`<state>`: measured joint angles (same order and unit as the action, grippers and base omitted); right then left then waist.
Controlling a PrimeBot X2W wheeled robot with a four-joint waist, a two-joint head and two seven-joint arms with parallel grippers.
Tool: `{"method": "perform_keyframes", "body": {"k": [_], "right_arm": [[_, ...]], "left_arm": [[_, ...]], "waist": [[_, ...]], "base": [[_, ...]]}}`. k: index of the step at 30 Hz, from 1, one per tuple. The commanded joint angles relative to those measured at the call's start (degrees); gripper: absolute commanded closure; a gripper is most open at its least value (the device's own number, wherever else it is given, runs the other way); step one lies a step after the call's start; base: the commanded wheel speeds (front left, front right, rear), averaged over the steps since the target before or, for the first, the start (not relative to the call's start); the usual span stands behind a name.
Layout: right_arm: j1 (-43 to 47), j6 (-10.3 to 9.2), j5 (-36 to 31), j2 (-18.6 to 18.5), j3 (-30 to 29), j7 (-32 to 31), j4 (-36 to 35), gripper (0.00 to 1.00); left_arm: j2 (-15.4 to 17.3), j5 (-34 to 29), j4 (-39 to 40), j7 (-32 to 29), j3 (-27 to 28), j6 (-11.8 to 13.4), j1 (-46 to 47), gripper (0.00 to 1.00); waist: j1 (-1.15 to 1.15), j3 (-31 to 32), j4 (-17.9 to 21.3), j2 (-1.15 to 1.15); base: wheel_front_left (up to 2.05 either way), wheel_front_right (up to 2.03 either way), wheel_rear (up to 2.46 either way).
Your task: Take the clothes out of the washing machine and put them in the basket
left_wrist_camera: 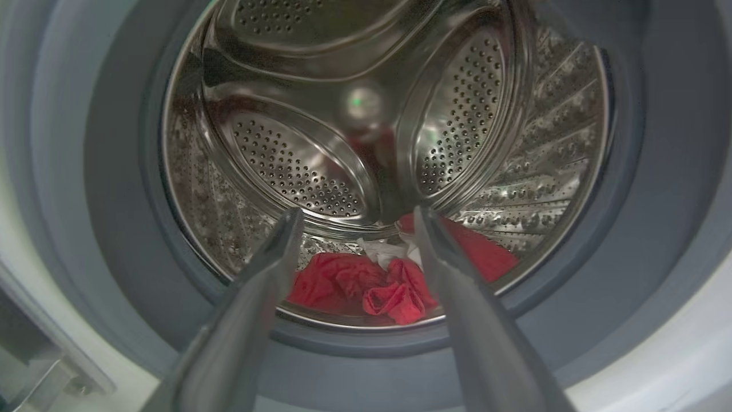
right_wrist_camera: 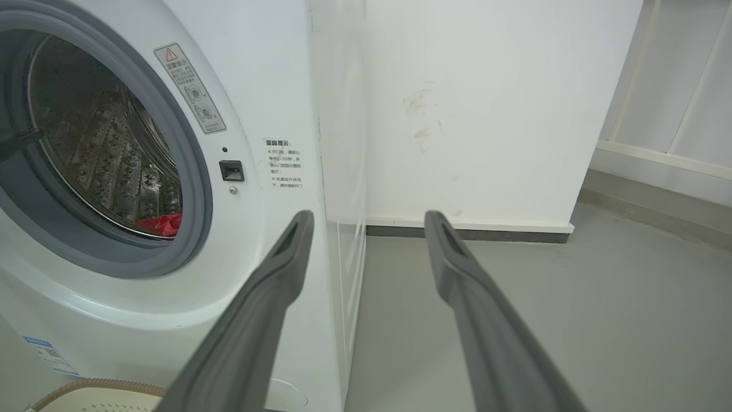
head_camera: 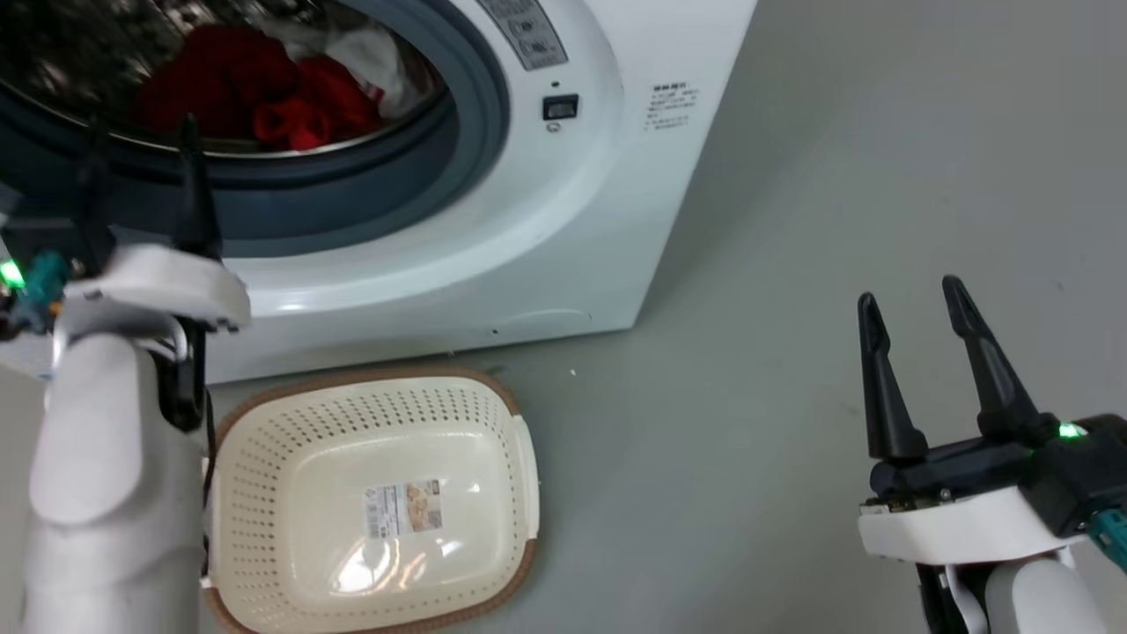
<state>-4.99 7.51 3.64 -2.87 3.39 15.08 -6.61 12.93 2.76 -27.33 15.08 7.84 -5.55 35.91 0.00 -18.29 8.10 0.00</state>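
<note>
1 washing machine (head_camera: 563,220), 1 basket (head_camera: 290,440), 1 heap of clothes (head_camera: 264,88), 2 grippers.

The washing machine is big & white, w/ a round grey rubber-rimmed porthole standing open onto a perforated steel drum (left_wrist_camera: 286,160). The basket is low, oval, cream plastic w/ holed sides & a brown rim. It sits on the grey floor (head_camera: 792,176) just in front of the machine, below the porthole, w/ a paper label (head_camera: 403,508) on its bottom. The clothes are bright red w/ some white, crumpled at the drum's bottom near the front lip; can't tell how many garments.

The left gripper (head_camera: 141,136) is at the porthole's mouth, fingers spread wide & empty. In the left wrist view the heap shows in the gap btwn them, apart from the tips. The right gripper (head_camera: 909,292) hangs over the floor to the machine's right, well apart from it, also spread wide & empty.

Small: 1 warning sticker (head_camera: 528,31) & 1 door-latch slot (head_camera: 560,107), both right of the porthole.
</note>
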Motion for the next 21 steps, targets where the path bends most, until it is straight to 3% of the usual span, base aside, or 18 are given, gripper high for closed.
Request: {"method": "perform_keyframes", "body": {"k": [1, 12, 21], "right_arm": [[-1.2, -0.04, 0.4, 0.0, 0.2, 0.1, -0.4, 0.00], [-6.4, -0.04, 3.0, 0.0, 0.4, 0.1, -2.3, 0.00], [-9.2, -0.04, 5.0, 0.0, -0.1, 0.1, -4.0, 0.00]], "left_arm": [[0.4, 0.0, -1.1, 0.1, -0.1, -0.1, 1.7, 0.00], [6.6, -1.2, -15.6, -0.9, -2.3, -0.8, 21.5, 0.00], [12.5, -3.4, -24.2, -14.5, -8.1, -1.7, 36.6, 0.00]], "waist": [[0.00, -3.4, 2.2, 0.00], [0.00, -14.0, 6.3, 0.00], [0.00, -20.9, 7.9, 0.00]], "base": [[0.00, 0.00, 0.00], [0.00, 0.00, 0.00], [0.00, 0.00, 0.00]]}}
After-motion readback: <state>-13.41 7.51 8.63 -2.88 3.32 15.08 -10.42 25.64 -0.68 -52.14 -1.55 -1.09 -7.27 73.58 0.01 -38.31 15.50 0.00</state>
